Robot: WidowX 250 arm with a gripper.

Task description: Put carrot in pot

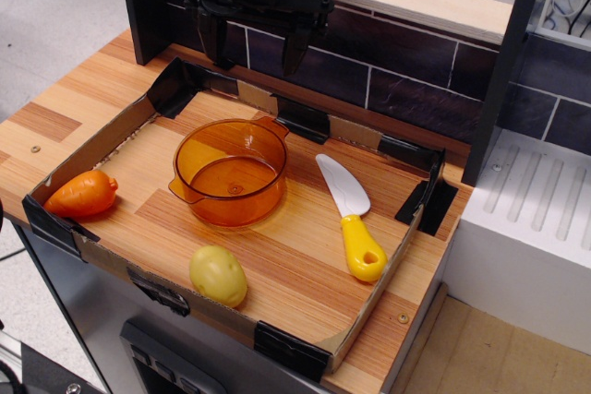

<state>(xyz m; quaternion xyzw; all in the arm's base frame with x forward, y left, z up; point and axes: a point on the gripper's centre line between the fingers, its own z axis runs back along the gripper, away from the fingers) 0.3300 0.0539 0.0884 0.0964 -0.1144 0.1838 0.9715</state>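
Nearest you, at the front edge of the cardboard-walled tray (111,140), a yellowish-green toy potato (219,275) sits alone on the wood, well apart from your gripper (251,41) and the thing farthest from it. The carrot (83,194), which you are to move, lies on its side in the tray's front left corner, tapered end toward the corner wall, far below and to the left of the gripper as you see it. Off to the other side, a white-bladed knife (349,217) with a yellow handle rests flat, blade pointing back toward the wall, well right of the gripper's line. Between them stands the pot (231,173), amber and translucent, upright with nothing in it, in front of the gripper and clearly apart from it. At the back, your gripper hangs high over the tray's rear edge against the dark tiled wall (406,71), its two black fingers spread wide and holding nothing.
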